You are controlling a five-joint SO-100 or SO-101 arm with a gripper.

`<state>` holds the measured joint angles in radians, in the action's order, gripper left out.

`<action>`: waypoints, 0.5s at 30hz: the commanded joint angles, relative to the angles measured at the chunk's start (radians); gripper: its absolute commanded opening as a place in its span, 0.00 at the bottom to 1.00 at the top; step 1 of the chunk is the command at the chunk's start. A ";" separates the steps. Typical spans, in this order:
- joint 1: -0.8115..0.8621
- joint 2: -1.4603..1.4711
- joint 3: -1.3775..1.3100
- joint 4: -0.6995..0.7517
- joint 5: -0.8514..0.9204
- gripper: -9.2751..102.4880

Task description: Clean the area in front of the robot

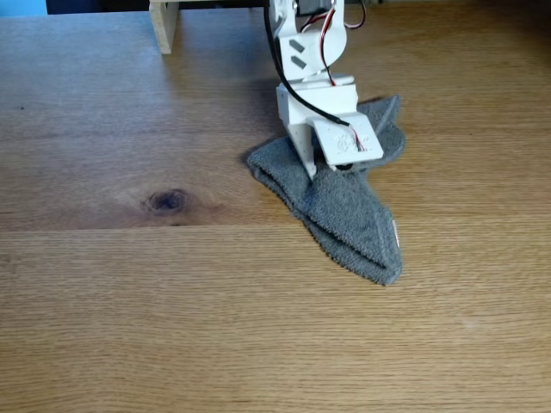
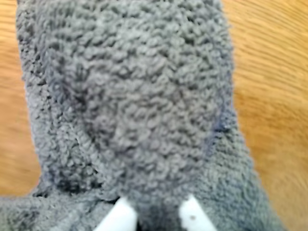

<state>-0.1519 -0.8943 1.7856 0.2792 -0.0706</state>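
robot (image 1: 314, 77) stands at the top centre of the fixed view, jaws (image 1: 331, 163) lowered onto a grey cloth (image 1: 344, 206). cloth lies crumpled on the desk (image 1: 129, 301), tapering toward the camera. in the wrist view two white fingertips (image 2: 120, 219) pinch a raised fold of the cloth (image 2: 130, 106): jaws closed on it. dark knot (image 1: 168, 200) left of the cloth. wooden post (image 1: 164, 24) at top left.

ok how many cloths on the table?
1. The grey cloth lies folded right of centre on the tabletop in the fixed view, under the gripper.
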 commanded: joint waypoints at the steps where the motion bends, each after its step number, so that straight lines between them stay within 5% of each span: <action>1: 0.034 0.066 -0.133 -0.075 0.048 0.08; 8: 0.107 0.229 -0.307 -0.109 0.067 0.08; 15: 0.287 0.265 -0.445 0.133 -0.032 0.08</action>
<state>-0.0291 -0.6213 1.4051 0.3053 -0.0568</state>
